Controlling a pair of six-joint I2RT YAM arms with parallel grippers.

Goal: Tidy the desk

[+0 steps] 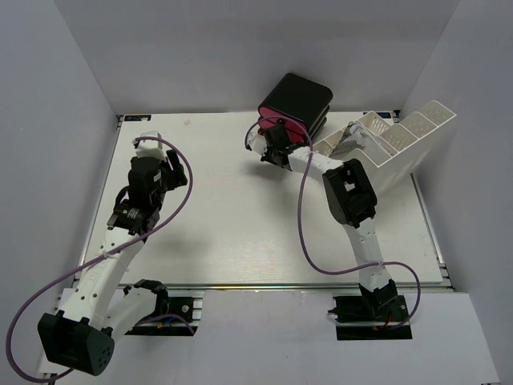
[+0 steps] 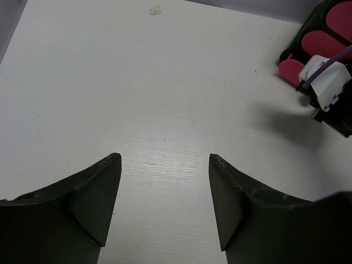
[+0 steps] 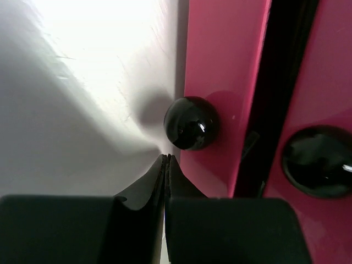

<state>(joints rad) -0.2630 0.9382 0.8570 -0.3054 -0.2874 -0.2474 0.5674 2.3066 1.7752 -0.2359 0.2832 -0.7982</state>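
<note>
The white desk fills the top view, with a silver rail along its near edge. My left gripper is open and empty over bare desk at the left. My right gripper is shut with nothing between the fingers. Its tips sit just below a black round knob on a pink drawer front of the black-and-pink drawer unit at the back of the desk. A second black knob shows on the neighbouring pink drawer.
A white perforated compartment tray leans tilted at the back right, against the right wall. Grey walls close in the desk on the left, back and right. The drawer unit also shows in the left wrist view.
</note>
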